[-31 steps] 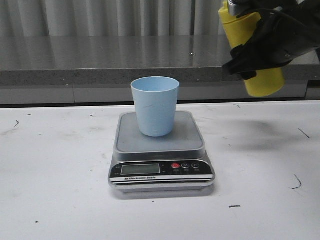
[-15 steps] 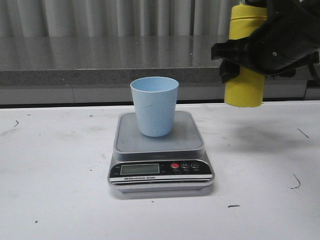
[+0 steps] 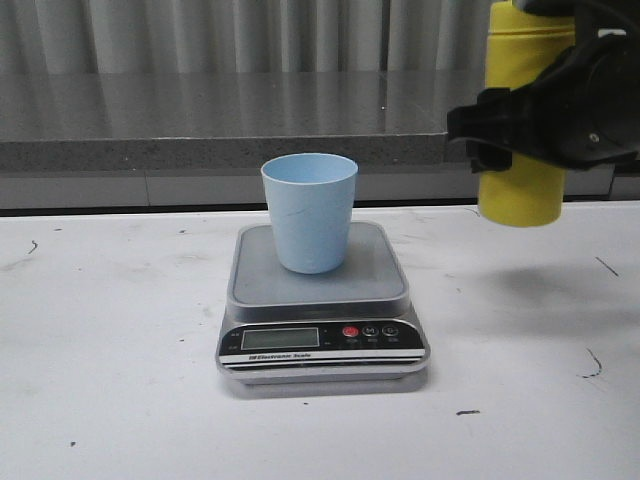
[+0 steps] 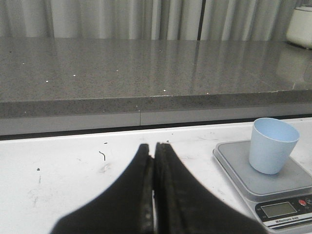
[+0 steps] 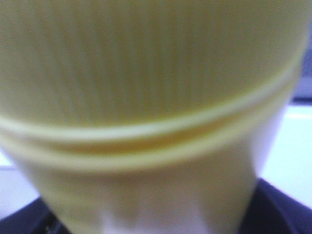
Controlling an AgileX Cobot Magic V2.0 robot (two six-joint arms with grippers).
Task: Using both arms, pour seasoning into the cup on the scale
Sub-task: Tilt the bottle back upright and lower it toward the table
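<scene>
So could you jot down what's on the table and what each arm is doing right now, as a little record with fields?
cup: small light blue plastic cup, upright, standing on the scale
scale: flat silver digital kitchen scale, on the white table
bottle: tall yellow plastic bottle, upright, held in the air to the right of the cup, not over it
right gripper: black right gripper, clamped round the bottle
left gripper: black left gripper, fingers together, holding nothing, left of the scale
pouring: over
</scene>
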